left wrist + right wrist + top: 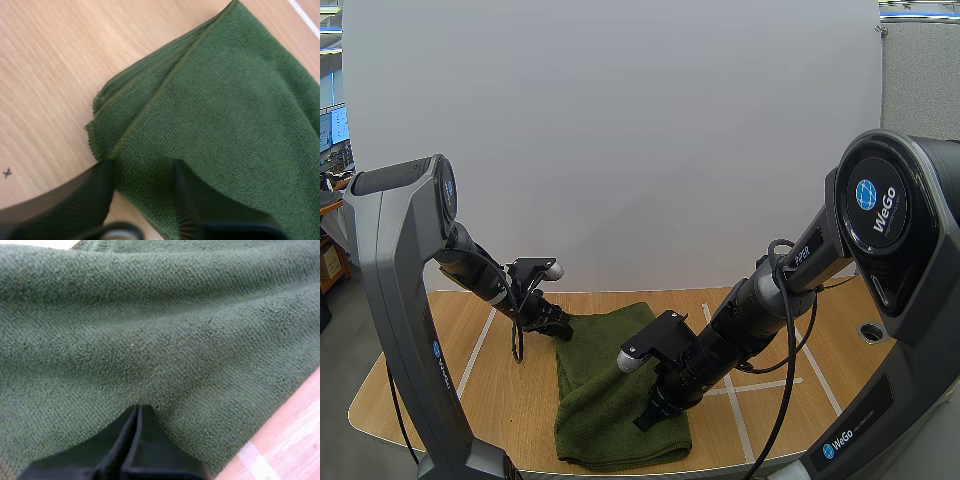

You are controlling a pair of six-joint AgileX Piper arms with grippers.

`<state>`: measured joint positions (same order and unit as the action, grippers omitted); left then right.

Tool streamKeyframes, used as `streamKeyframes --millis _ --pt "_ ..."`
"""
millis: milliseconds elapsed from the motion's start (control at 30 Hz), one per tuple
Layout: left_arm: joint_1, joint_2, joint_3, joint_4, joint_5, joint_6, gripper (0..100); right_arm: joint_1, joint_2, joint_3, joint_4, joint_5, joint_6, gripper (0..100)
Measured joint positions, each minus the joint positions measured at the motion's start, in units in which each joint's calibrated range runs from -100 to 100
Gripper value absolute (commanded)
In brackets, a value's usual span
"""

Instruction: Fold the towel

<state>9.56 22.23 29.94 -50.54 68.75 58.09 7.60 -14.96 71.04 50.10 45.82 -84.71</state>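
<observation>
A dark green towel (600,400) lies folded in a long strip on the wooden table (510,400). My left gripper (560,328) is at the towel's far left corner. In the left wrist view it (145,167) is open, its fingers (95,192) straddling the layered edge of the towel (225,100) just behind the corner. My right gripper (645,420) rests low on the near half of the towel. In the right wrist view it (138,410) is shut, its tips together as one wedge pressed onto the towel (160,325), holding nothing.
White tape lines (735,400) (475,350) mark the table to the right of the towel, and one runs beside my left arm. A round hole (870,331) sits near the table's right edge. Bare wood (50,75) lies left of the towel corner.
</observation>
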Motion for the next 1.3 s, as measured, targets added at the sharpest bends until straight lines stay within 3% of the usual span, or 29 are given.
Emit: streamKeyframes --millis 67,100,967,1033,1100,1233,1300 --pt "0.00 0.0 0.0 -0.1 0.5 0.1 1 0.0 0.0 0.0 0.0 0.0 0.0 0" --pt "0.00 0.1 0.0 -0.1 0.8 0.2 0 0.0 0.0 0.0 0.0 0.0 0.0 0" --pt "0.00 0.1 -9.1 -3.5 8.5 1.2 1 0.0 0.0 0.0 -0.3 0.0 1.1 0" --pt "0.00 0.1 -9.3 -3.3 8.5 1.2 10 0.0 0.0 0.0 -0.3 0.0 1.1 0" --pt "0.00 1.1 -9.3 -3.0 9.1 1.2 29 0.0 0.0 0.0 -0.3 0.0 1.1 0" --pt "0.00 1.5 -9.3 -2.7 9.1 0.4 82 0.0 0.0 0.0 -0.3 0.0 1.1 0" --pt "0.00 1.5 -9.3 -2.7 9.2 0.2 92 0.0 0.0 0.0 -0.3 0.0 1.1 0"
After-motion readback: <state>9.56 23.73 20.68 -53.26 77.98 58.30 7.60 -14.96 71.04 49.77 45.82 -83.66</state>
